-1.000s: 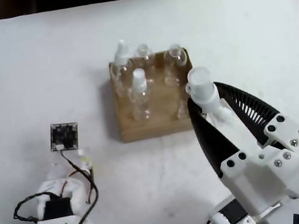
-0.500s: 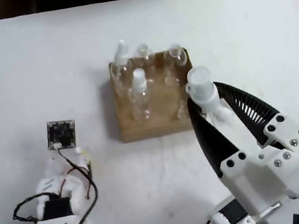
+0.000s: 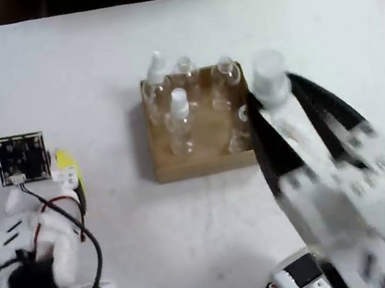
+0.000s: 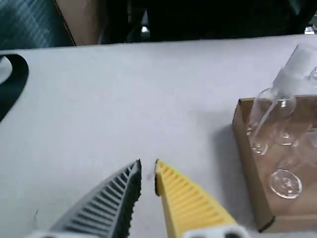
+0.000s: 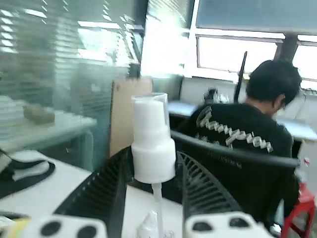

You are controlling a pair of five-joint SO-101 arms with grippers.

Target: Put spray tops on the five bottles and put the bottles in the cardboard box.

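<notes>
The cardboard box [image 3: 167, 167] sits mid-table with several clear bottles in it; two carry white spray tops [image 3: 179, 103], the others [image 3: 226, 71] are uncapped. My right gripper [image 3: 276, 103] hovers beside the box's right edge, shut on a white spray top [image 3: 269, 78]. The same spray top [image 5: 152, 141] stands upright between the black fingers, its tube hanging down. My left gripper [image 4: 147, 174] rests low over bare table left of the box [image 4: 247, 144], its grey and yellow fingers nearly together with nothing between them. Capped bottle [image 4: 277, 99] leans in the box.
White tablecloth [image 3: 54, 79] covers the table, with bare room left of and behind the box. The left arm's body and camera board [image 3: 22, 159] occupy the front left. Arm bases [image 3: 292, 287] stand at the front edge.
My right gripper has swung up and toward the far right with the spray top. The left arm has shifted left and farther back.
</notes>
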